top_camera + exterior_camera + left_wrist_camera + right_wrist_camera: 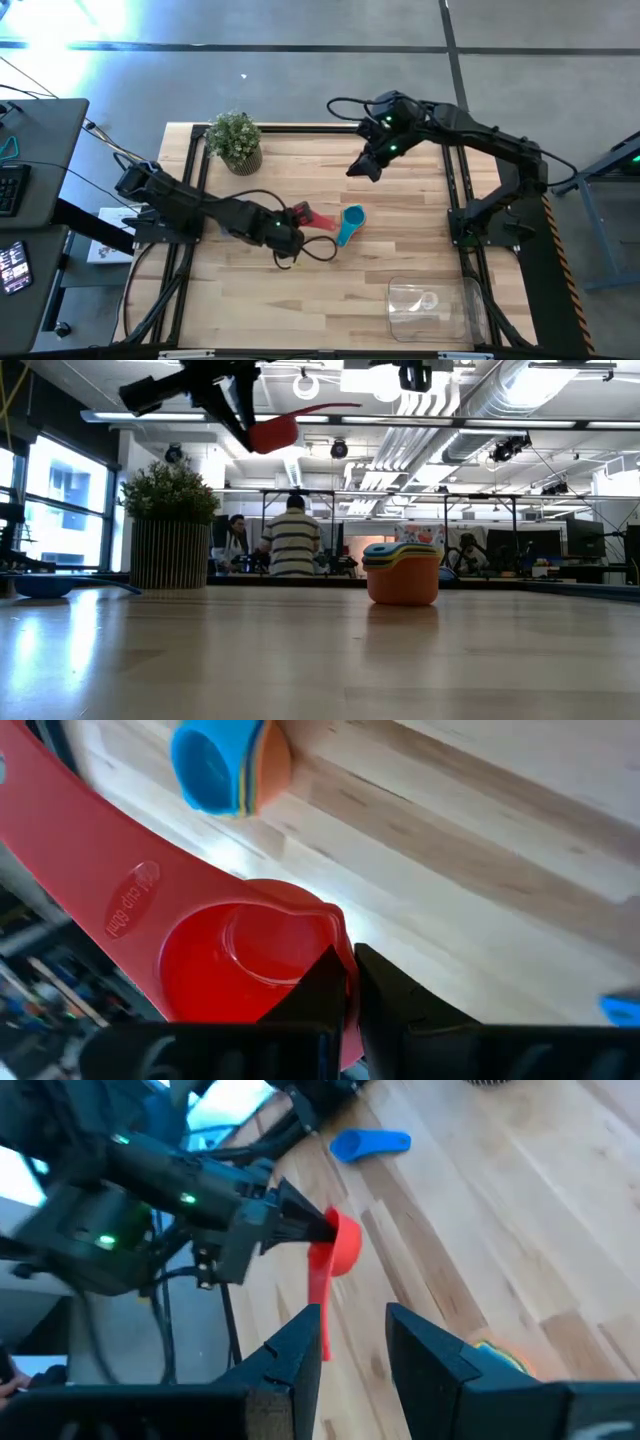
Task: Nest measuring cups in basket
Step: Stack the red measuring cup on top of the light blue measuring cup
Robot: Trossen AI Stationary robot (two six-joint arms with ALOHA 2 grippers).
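My left gripper (292,218) is shut on a red measuring cup (312,215), held in the air left of a nested stack of measuring cups (350,224). The stack, teal on top and orange at the bottom (403,572), stands on the table's middle. A blue cup (370,1145) lies on the table by the left arm. The clear basket (432,306) stands at the near right edge. My right gripper (362,166) hangs open above the far middle of the table, nothing between its fingers (300,1350). My left gripper pinches the red cup's rim (345,952) on the side away from the handle, one finger inside the bowl and one outside. The fingers slant down from the table's left. The cup is lifted clear of the table, its handle (330,405) sticking out sideways.
A potted plant (235,141) stands at the far left corner. A black frame (455,190) runs along the table's edges. People sit in the room beyond the far edge (293,540). Bare wood lies between the stack and the basket.
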